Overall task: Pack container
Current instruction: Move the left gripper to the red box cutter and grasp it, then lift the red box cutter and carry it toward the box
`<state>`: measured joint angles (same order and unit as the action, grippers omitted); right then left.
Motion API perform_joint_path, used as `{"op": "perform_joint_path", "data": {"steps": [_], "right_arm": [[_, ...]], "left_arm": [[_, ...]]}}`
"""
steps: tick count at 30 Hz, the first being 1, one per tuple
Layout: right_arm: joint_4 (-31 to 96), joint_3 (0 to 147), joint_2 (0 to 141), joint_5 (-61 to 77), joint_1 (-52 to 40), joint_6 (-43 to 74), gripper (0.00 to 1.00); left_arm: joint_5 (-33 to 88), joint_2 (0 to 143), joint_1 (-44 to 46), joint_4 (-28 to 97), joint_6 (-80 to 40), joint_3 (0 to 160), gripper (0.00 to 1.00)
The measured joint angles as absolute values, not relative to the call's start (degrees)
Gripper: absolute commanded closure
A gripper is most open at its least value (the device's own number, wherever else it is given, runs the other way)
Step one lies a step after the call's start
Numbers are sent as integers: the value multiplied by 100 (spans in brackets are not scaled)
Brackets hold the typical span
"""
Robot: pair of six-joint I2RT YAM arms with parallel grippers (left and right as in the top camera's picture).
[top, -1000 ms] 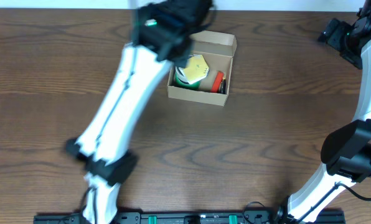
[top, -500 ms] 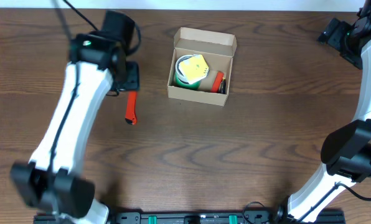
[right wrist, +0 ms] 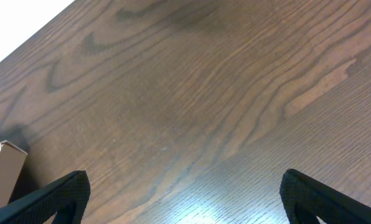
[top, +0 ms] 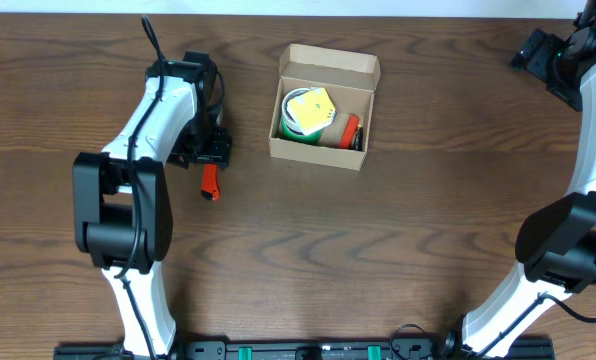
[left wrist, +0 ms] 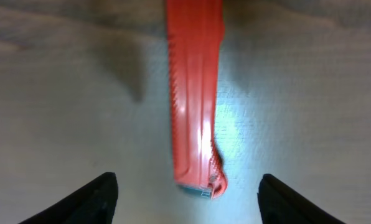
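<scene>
Left wrist: red cutter (left wrist: 193, 93) is seen centred within the part-open left gripper (left wrist: 188, 191), long axis 12-to-6. Box (top: 316, 152) is placed at 12 o'clock overhead.

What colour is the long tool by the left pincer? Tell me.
Red-orange tool; clearest in the left wrist view.
</scene>
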<state>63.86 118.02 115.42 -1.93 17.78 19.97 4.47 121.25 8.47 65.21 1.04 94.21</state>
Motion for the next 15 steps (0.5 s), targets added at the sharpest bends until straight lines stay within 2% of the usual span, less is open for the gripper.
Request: {"op": "perform_joint_path", "data": {"steps": [6,15], "right_arm": [[6386,11802,11542,-193,1778,1997,1],[6388,11802,11542,-193,1778,1997,1]], "left_arm": [[705,12348,832,6250,187,9421,18],[790,12641,829,5999,193,9421,18]]}}
